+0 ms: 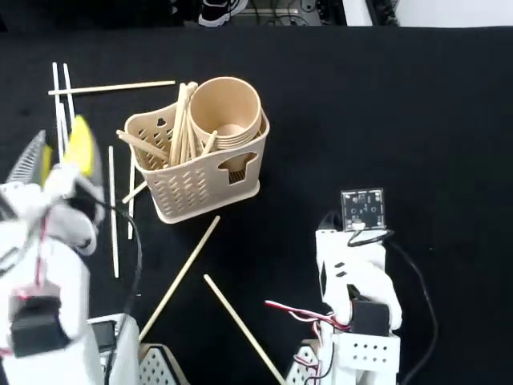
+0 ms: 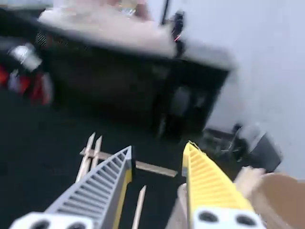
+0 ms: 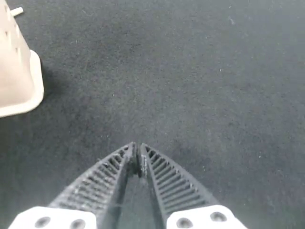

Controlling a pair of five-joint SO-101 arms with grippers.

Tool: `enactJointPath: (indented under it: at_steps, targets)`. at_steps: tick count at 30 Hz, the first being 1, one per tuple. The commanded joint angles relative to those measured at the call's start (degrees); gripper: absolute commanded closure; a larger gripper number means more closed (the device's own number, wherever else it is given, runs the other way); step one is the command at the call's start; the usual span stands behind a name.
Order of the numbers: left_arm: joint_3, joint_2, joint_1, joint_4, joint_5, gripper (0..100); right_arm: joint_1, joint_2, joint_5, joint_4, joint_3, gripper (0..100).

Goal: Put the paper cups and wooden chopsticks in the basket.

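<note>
— While the left end effector (image 1: 56,152) gaped partway above loose chopsticks (image 1: 112,87) near the worktop's (image 1: 417,120) left edge, where was the right end effector (image 3: 138,153)?
— Pinched closed, low beside the basket (image 1: 200,192) holding cups (image 1: 228,104).

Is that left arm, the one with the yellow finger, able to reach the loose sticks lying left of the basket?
Probably yes: the left end effector is open well above those chopsticks, nothing lies between them, and the basket stands clear to one side.
</note>
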Motion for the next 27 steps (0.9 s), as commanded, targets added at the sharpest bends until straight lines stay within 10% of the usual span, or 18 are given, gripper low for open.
enactJointPath:
  at_steps: [1, 15, 27]
  targets:
    - [-15.69, 21.10, -7.25, 12.66, -2.99, 82, 0.26, -0.84, 3.87, 3.87, -3.21, 98.6]
    - [-35.38, 72.09, -13.76, 30.86, -16.35, 83, -6.24, 25.10, 16.97, 26.11, -38.20, 98.6]
    - [-21.67, 77.36, -13.67, 20.57, -16.09, 82, -46.51, 59.56, 8.79, 45.54, -61.14, 98.6]
